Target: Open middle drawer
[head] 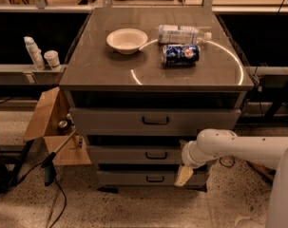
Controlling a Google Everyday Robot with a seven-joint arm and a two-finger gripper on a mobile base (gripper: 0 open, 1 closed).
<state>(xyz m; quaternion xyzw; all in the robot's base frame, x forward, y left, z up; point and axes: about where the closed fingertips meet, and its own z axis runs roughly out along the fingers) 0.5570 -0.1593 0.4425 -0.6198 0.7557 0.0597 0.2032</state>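
Observation:
The grey cabinet has three drawers. The middle drawer [129, 155] is a shallow grey front with a small dark bar handle [156, 155] at its centre, and it looks shut. My gripper [184, 175] hangs down from the white arm [238, 148], which reaches in from the right. It is in front of the cabinet's right side, just right of and below the middle handle, over the seam between the middle and bottom [134, 178] drawers. It holds nothing that I can see.
The taller top drawer [115, 121] is shut. On the cabinet top [96, 65] are a white bowl [127, 40], a lying water bottle [181, 33] and a lying blue can [180, 54]. An open cardboard box [53, 127] and cables lie on the floor at the left.

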